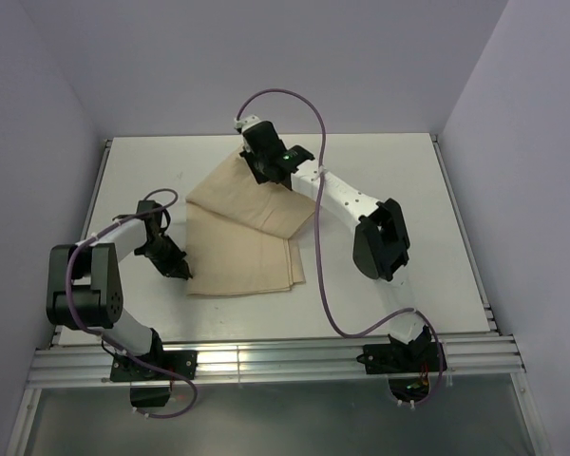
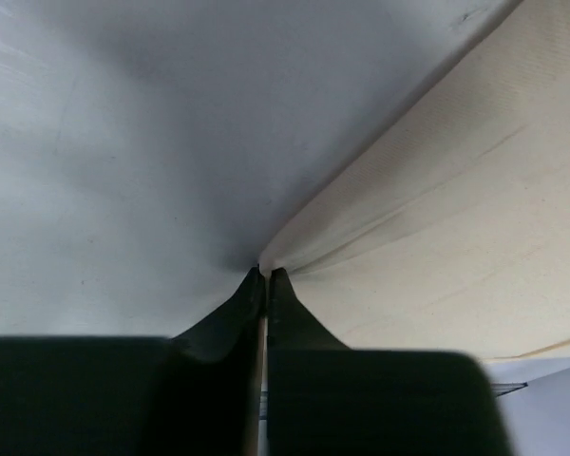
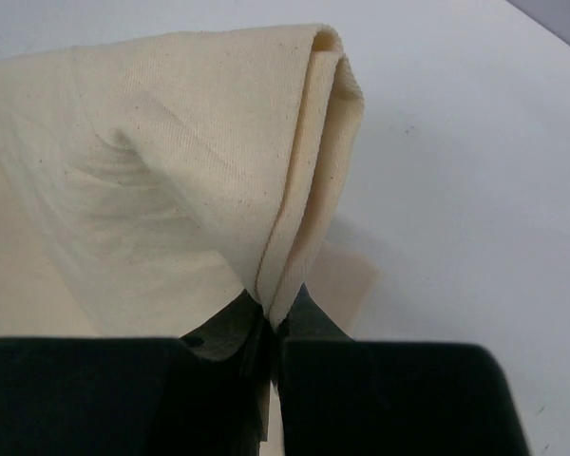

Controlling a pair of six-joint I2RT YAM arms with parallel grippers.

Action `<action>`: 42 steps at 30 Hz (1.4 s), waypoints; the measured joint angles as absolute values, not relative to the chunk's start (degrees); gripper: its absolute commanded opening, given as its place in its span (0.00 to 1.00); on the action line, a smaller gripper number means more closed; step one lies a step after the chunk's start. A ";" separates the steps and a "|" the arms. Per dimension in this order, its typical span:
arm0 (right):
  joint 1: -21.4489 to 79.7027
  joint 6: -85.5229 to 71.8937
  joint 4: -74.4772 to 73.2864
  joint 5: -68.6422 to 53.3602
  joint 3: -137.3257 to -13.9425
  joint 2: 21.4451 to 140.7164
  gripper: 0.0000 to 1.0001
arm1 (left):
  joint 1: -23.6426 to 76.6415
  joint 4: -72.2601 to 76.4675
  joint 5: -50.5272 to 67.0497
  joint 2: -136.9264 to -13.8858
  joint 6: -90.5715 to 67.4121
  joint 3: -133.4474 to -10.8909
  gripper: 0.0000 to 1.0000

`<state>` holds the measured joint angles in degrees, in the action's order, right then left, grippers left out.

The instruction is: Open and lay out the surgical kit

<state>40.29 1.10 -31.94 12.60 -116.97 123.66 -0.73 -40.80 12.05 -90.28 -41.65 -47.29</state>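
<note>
Your left gripper (image 2: 265, 275) pinches wrap (image 1: 252, 249) corner, jaws closed; right gripper (image 3: 271, 306) clamps wrap fold toward bench (image 1: 408, 180) far edge.

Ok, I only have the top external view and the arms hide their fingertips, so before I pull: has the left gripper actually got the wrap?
Observer: Yes. The left wrist view shows the left gripper shut on a thin edge of the tan wrap, right at the cloth's border.
Operator: And the right one?
Observer: The right gripper is shut too, pinching a bunched fold of several layers of the wrap.
Operator: Any instruments showing up close?
Observer: None in either wrist view, only the wrap and bare table.
</note>
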 measured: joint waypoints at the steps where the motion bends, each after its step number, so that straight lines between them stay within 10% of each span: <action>1: 40.05 1.30 -31.86 12.67 -117.43 124.05 0.00 | -0.71 -41.21 11.81 -90.61 -41.60 -47.79 0.00; 25: 27.81 4.89 -26.11 15.14 -120.40 129.03 0.00 | -0.23 -50.89 -18.85 -112.55 -28.38 -78.81 0.00; 37: 21.78 7.29 -24.93 14.90 -121.34 133.91 0.04 | -0.34 -53.15 -23.57 -119.26 -27.57 -90.65 0.53; 42: 20.18 9.30 -20.80 16.36 -123.13 135.81 0.23 | -0.73 -54.43 -22.90 -118.85 -27.64 -93.76 0.59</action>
<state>20.18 9.30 -20.80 16.36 -123.13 135.81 -0.73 -54.43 -22.90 -118.85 -27.64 -93.76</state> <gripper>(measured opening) 0.150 0.574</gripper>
